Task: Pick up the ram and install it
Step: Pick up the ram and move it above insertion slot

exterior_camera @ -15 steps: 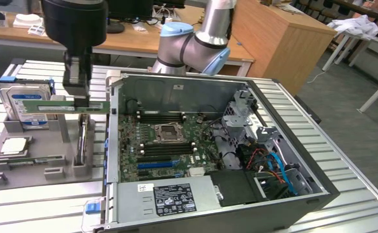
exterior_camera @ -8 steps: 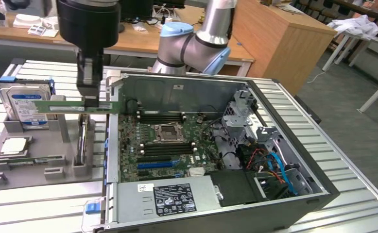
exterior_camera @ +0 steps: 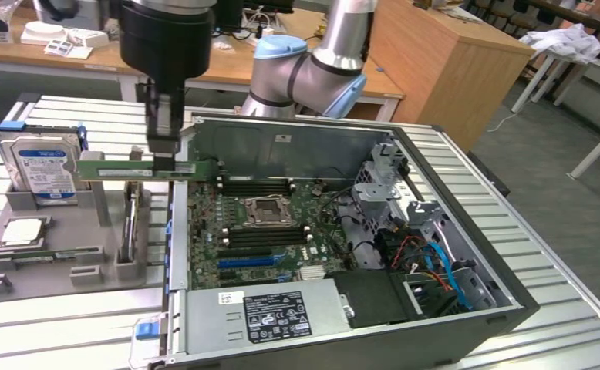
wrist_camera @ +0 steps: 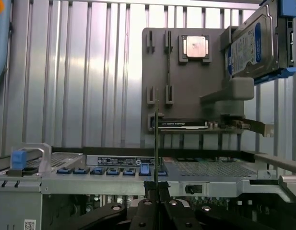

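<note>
My gripper (exterior_camera: 164,163) is shut on the ram (exterior_camera: 115,168), a long green stick held level in the air. It hangs over the edge between the grey parts holder (exterior_camera: 74,231) and the open computer case (exterior_camera: 192,254). In the wrist view the ram (wrist_camera: 157,139) shows edge-on as a thin line rising from my gripper (wrist_camera: 157,190). A second, similar stick (exterior_camera: 130,220) stands in a slot of the holder, lower down and to one side of the held one. The motherboard's memory slots (exterior_camera: 259,186) flank the empty CPU socket (exterior_camera: 264,206) inside the case.
The holder also carries a silver hard drive with a blue label (exterior_camera: 41,169), a square CPU chip (exterior_camera: 22,231) and a flat card (wrist_camera: 186,124). In the case sit the power supply (exterior_camera: 269,314), the drive cage (exterior_camera: 388,185) and cables (exterior_camera: 434,262). Everything rests on a ribbed metal table (exterior_camera: 63,324).
</note>
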Controlling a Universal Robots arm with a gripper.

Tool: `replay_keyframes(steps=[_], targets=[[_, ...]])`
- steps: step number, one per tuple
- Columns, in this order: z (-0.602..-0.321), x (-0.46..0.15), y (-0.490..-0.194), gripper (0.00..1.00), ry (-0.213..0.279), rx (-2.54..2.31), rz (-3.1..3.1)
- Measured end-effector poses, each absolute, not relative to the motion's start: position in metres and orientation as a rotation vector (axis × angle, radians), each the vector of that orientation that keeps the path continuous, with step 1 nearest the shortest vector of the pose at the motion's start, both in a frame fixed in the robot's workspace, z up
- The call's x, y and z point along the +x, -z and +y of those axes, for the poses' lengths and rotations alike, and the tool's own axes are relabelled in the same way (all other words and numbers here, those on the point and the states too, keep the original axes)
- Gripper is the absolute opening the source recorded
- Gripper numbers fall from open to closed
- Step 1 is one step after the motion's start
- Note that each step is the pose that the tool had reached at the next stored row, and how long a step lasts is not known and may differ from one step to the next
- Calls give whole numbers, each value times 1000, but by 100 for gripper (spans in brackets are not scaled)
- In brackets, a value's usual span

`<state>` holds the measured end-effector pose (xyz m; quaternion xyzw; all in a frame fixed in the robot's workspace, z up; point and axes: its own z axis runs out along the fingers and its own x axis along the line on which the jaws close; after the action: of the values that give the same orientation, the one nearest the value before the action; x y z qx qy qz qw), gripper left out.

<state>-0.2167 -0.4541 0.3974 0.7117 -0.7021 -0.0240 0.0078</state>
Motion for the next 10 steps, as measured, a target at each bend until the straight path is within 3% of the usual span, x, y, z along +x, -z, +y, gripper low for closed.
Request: replay_keyframes(steps=[10], targets=[[-454, -191, -397, 12, 75, 2225, -2194]])
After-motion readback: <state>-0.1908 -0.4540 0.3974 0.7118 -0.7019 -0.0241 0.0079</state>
